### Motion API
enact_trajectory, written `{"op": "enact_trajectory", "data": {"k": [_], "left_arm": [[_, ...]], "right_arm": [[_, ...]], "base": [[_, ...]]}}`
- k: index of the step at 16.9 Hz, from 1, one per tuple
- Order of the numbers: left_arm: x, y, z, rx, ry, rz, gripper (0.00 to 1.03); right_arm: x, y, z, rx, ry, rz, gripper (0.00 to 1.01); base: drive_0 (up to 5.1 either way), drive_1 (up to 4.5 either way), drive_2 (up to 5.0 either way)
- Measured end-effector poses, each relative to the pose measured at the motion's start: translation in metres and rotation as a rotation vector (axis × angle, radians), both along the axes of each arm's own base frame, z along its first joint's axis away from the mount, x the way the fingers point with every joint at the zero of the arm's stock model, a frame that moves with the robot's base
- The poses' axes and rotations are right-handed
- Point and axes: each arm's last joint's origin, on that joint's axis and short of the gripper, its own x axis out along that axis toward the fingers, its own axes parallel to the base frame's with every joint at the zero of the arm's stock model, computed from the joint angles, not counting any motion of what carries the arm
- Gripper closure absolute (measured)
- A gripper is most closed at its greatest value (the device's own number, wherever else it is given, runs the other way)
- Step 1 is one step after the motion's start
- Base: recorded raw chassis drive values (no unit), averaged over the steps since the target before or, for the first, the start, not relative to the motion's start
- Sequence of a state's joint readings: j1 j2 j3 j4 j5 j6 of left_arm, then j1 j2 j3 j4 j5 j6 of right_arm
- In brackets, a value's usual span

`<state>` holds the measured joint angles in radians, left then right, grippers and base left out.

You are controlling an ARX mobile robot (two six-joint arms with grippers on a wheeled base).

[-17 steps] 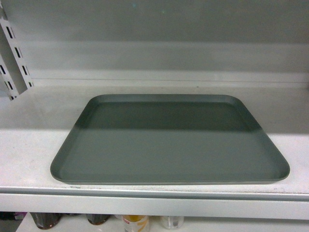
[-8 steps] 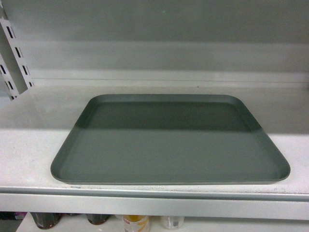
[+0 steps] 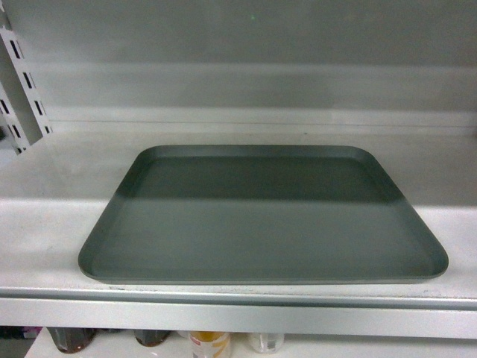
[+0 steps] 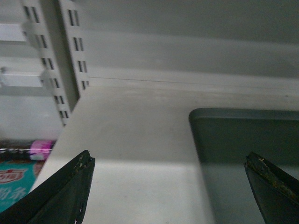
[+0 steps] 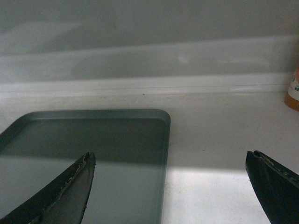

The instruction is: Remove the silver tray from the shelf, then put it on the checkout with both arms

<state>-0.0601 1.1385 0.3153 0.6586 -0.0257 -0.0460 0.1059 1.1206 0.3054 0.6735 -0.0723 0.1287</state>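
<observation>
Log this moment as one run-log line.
silver tray: flat on shelf | left gripper: open | right gripper: open | neither touching tray

Head view frontal, slanting down over the silver tray, wrist views low, close at its opposite far corners, facing the back panel

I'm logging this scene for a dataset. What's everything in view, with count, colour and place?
tray: one, grey-silver, flat on the shelf, near its front edge
shelf: one, white, under the tray
slotted upright: one, white, left of the shelf
bottles: about four tops, partly hidden, on the level below
orange-capped item: one, far right of the shelf
packets: pink and teal, lower left, beyond the shelf end
left gripper: black, open, straddling the tray's left rim
right gripper: black, open, straddling the tray's right rim
</observation>
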Motion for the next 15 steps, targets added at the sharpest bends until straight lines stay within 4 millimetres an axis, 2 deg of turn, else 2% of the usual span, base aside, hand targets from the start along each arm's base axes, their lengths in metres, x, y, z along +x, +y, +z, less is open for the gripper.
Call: {"op": "enact_trajectory", "data": {"k": [1,2,5,7,9,11,13,15], "left_arm": [[0.021,-0.005,-0.008,0.007,0.040,-0.027,0.05],[0.042,-0.012,-0.023,0.020,0.106,-0.061,0.05],[0.071,-0.025,-0.053,0.042,0.228,-0.094,0.05],[0.082,-0.035,-0.063,0.052,0.261,-0.116,0.05],[0.091,-0.040,-0.063,0.053,0.234,-0.122,0.05],[0.096,-0.041,-0.069,0.057,0.232,-0.109,0.05],[0.098,-0.041,-0.087,0.068,0.277,-0.088,0.05],[0.104,-0.041,-0.090,0.060,0.265,-0.082,0.05]], "right_arm": [[0.020,0.005,-0.006,-0.026,0.021,-0.001,0.03],[0.040,0.008,-0.019,-0.066,0.081,-0.016,0.03],[0.068,0.012,-0.046,-0.127,0.196,-0.035,0.03],[0.082,0.013,-0.057,-0.152,0.231,-0.043,0.03],[0.093,0.015,-0.059,-0.155,0.218,-0.054,0.03],[0.099,0.018,-0.068,-0.158,0.220,-0.062,0.03],[0.101,0.021,-0.087,-0.171,0.262,-0.066,0.03],[0.111,0.024,-0.088,-0.169,0.261,-0.077,0.03]], "base": [[0.0,0.00,0.0],[0.0,0.00,0.0],[0.0,0.00,0.0],[0.0,0.00,0.0],[0.0,0.00,0.0],[0.0,0.00,0.0],[0.0,0.00,0.0],[0.0,0.00,0.0]]}}
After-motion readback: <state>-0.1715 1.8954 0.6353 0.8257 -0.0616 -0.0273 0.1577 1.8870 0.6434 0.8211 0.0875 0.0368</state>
